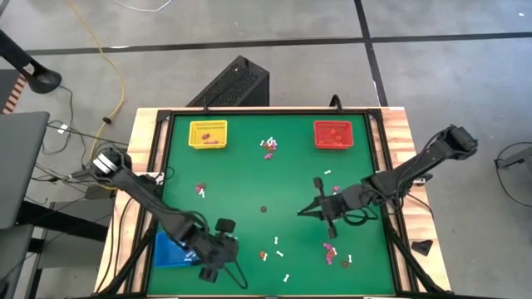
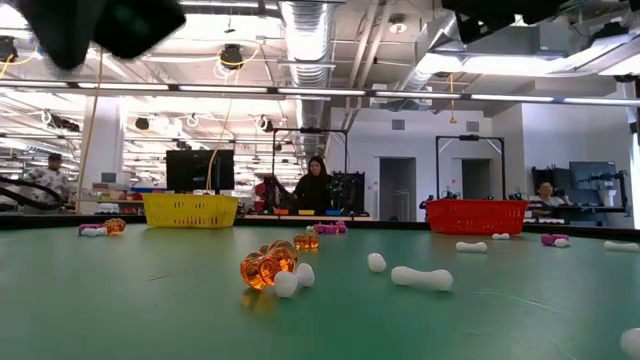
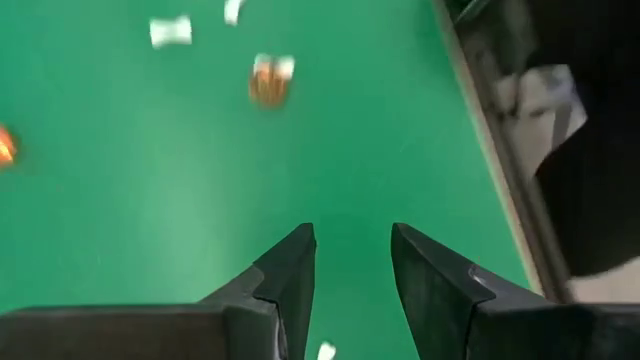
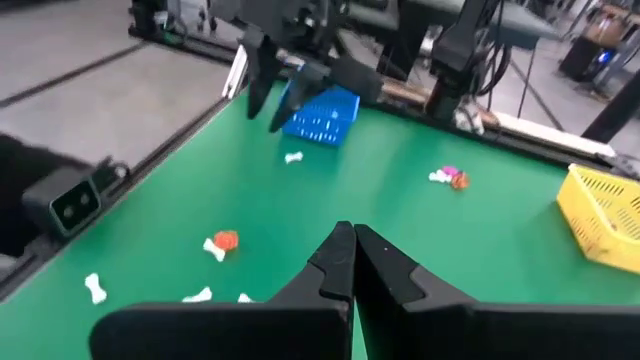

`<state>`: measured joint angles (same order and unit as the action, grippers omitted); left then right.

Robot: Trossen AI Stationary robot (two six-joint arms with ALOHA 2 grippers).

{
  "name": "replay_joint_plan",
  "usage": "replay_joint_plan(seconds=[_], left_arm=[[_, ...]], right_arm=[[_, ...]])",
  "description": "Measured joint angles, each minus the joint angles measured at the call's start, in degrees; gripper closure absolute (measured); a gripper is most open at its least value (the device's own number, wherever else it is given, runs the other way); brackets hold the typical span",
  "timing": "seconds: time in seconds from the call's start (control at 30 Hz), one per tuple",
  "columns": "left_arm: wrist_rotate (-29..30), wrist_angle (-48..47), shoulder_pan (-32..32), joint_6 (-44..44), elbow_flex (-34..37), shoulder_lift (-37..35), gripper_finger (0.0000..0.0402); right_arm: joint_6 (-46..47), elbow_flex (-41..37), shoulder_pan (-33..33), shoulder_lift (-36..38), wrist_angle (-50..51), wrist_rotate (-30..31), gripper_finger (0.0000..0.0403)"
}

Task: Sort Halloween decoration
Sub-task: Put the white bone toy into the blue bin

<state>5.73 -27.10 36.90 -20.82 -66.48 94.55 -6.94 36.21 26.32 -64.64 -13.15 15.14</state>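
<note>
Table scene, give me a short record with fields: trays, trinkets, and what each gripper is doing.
trays: yellow tray and red tray at far side; blue tray at near left corner
trinkets: white, purple-pink and orange pieces scattered on the green mat
left gripper: open, empty, beside the blue tray
right gripper: shut, empty, over mid-table

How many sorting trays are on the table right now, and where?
3: yellow tray at the far left, red tray at the far right, blue tray at the near-left corner, partly hidden under the left arm.
</note>
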Motion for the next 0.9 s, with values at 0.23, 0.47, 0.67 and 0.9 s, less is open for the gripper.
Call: replay_joint_plan(seconds=[0.23, 0.47, 0.67, 0.9], left_arm=[[-6.12, -5.78, -0.98, -4.27, 0.04, 4.06, 0.0279], [-8.01, -10.22, -0.64, -5.12, 0.26, 5.42, 0.0279], [-7.75, -10.57, -0.43, -4.14, 0.66, 6.90, 0.0279], [-8.27, -8.66, -0.15, -4.60, 4.17, 6.86, 0.0279]], right_arm=[[0.00, -0.02, 0.35, -0.26, 1.90, -0.09, 0.0372], [-0.02, -0.02, 0.31, -0.24, 1.63, -0.11, 0.0372], [-0.04, -0.02, 0.27, -0.26, 0.92, -0.11, 0.0372], [-0.17, 0.00, 0.29, -0.26, 0.91, -0.11, 0.0372]])
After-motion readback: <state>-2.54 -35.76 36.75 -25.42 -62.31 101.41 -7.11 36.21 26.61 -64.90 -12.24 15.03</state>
